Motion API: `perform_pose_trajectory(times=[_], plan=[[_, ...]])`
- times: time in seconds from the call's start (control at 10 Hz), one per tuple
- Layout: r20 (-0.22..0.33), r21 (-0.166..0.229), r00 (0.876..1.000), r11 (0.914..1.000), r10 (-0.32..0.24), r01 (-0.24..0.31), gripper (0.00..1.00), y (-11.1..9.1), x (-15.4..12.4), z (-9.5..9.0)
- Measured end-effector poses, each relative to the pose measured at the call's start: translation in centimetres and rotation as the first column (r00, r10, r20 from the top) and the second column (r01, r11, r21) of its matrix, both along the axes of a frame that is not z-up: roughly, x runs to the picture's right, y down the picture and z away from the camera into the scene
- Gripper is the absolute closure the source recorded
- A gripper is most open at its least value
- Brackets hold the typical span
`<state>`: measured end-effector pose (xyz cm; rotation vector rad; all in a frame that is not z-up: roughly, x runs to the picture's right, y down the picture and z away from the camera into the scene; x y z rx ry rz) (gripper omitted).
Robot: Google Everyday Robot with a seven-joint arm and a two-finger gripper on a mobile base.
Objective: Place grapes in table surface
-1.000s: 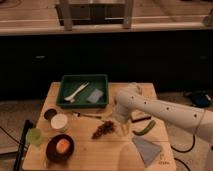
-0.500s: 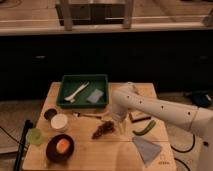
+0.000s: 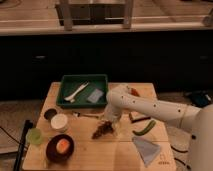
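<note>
Camera view shows the gripper (image 3: 108,123) low over the table surface (image 3: 100,152), at the grapes (image 3: 101,131), which seem to lie on the wood beside the green pod (image 3: 145,128).

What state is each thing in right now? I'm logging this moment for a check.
grapes: lying on the table surface, directly under the gripper.
gripper: low over the grapes, at their upper end.
green tray: holds a white utensil and a grey piece.
dark bowl: holds an orange piece.
green pod: lying flat.
grey cloth: lying flat.
</note>
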<state>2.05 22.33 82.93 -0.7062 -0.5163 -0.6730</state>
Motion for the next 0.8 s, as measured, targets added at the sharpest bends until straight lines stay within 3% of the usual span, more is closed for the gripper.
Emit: perform_pose_trajectory(times=[0.3, 0.5, 0.6, 0.8], plan=[[0.021, -0.035, 1.0, 0.9993, -0.014, 0.015, 0.55, 1.14, -0.56, 0.83], [0.025, -0.037, 1.0, 0.9992, -0.009, 0.01, 0.72, 1.05, -0.54, 0.9], [0.025, -0.036, 1.0, 0.9993, -0.011, 0.012, 0.85, 1.0, -0.55, 0.89], [0.024, -0.036, 1.0, 0.9993, -0.012, 0.013, 0.99, 0.94, -0.43, 0.85]])
